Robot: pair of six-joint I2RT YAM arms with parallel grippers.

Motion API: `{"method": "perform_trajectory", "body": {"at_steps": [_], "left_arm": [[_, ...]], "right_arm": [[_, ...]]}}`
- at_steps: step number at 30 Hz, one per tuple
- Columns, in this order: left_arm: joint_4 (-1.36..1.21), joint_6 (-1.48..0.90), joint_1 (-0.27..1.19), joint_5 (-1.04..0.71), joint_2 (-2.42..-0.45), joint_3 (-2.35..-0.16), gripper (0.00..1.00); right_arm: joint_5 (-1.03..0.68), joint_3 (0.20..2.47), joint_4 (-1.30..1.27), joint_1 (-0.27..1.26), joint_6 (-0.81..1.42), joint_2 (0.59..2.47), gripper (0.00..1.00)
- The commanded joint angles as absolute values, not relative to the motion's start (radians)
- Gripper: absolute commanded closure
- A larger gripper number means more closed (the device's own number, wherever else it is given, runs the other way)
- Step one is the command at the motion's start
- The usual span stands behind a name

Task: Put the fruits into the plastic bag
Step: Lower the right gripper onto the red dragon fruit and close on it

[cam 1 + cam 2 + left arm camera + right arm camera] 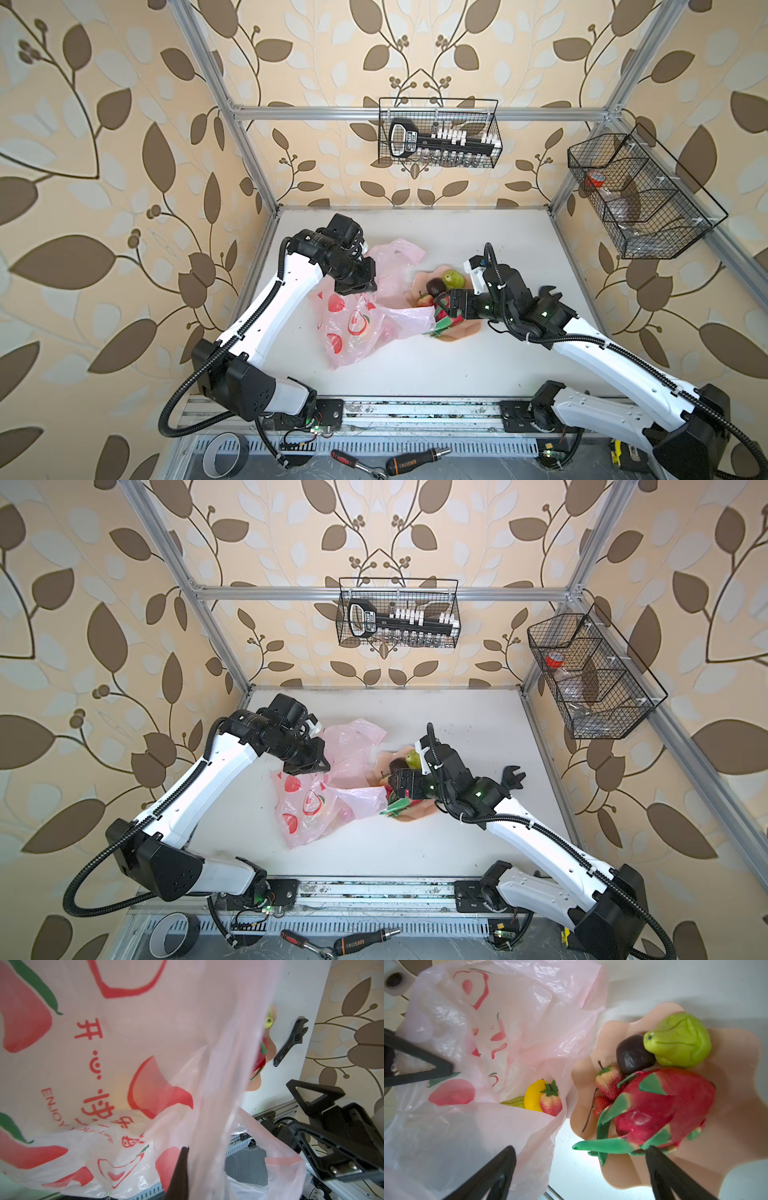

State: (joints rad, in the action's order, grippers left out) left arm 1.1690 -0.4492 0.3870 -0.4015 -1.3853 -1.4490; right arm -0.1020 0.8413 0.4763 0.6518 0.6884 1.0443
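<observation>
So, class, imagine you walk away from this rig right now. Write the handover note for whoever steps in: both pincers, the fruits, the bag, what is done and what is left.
The left pincer is shut on the film of the plastic bag, whose mouth gapes towards the peach bowl.
The right pincer is open and empty, over the gap between bag and bowl.
Done: lemon, strawberry and a green piece lie inside the bag.
Left: dragon fruit, green pear, dark plum and two small red fruits sit in the bowl.
</observation>
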Motion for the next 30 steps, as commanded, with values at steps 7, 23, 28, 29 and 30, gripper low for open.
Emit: {"method": "perform_trajectory", "body": {"at_steps": [7, 23, 28, 29, 30], "left_arm": [[1.252, -0.364, 0.393, -0.41, -1.292, -1.446, 0.97], [1.217, -0.306, 0.4, -0.459, -1.238, -1.39, 0.99], [1.215, -0.3, 0.401, -0.463, -1.235, -1.39, 0.99], [1.213, -0.299, 0.4, -0.464, -1.235, -1.389, 0.99], [1.211, -0.299, 0.4, -0.466, -1.235, -1.391, 0.99]], "right_arm": [[-0.136, 0.737, 0.544, 0.523, 0.83, 1.072, 0.02], [-0.153, 0.693, 0.3, 0.492, 1.04, 1.261, 0.02], [-0.158, 0.675, 0.25, 0.482, 1.081, 1.306, 0.01], [-0.158, 0.671, 0.24, 0.479, 1.089, 1.31, 0.01], [-0.153, 0.669, 0.231, 0.477, 1.094, 1.314, 0.01]]}}
